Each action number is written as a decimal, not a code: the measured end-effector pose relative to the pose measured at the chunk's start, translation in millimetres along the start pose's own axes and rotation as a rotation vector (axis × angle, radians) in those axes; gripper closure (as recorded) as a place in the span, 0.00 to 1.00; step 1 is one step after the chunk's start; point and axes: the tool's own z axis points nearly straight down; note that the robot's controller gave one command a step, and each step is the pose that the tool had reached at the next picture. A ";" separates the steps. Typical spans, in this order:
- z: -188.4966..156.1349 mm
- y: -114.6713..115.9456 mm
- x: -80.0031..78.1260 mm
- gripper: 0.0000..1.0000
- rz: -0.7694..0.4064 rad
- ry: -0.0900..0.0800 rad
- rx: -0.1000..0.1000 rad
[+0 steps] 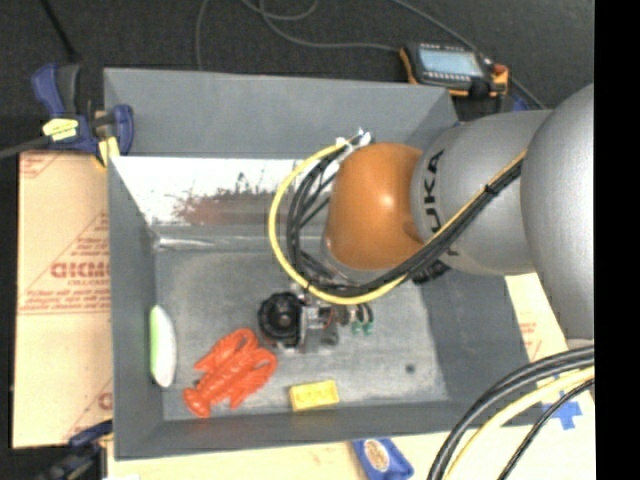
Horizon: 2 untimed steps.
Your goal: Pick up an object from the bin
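My gripper (305, 328) hangs low over the middle of the bin floor, under the orange wrist cover; its black and metal body shows, its fingertips do not. Just left and below it lies an orange-red toy lobster (231, 370) near the bin's front. A small yellow block (314, 395) rests on the floor in front of the gripper, by the front wall. Something small and green (361, 320) shows at the gripper's right side; whether it lies on the floor or belongs to the gripper I cannot make out.
A white and green oblong thing (161, 346) lies along the left wall. The arm comes in from the right and covers the bin's right half. The sloped back wall rises behind the gripper.
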 end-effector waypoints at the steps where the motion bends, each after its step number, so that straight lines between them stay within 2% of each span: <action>1: -7.8 -1.6 15.5 1.00 -0.001 -0.020 -0.002; 2: -41.0 19.9 -2.6 1.00 -0.004 0.000 0.001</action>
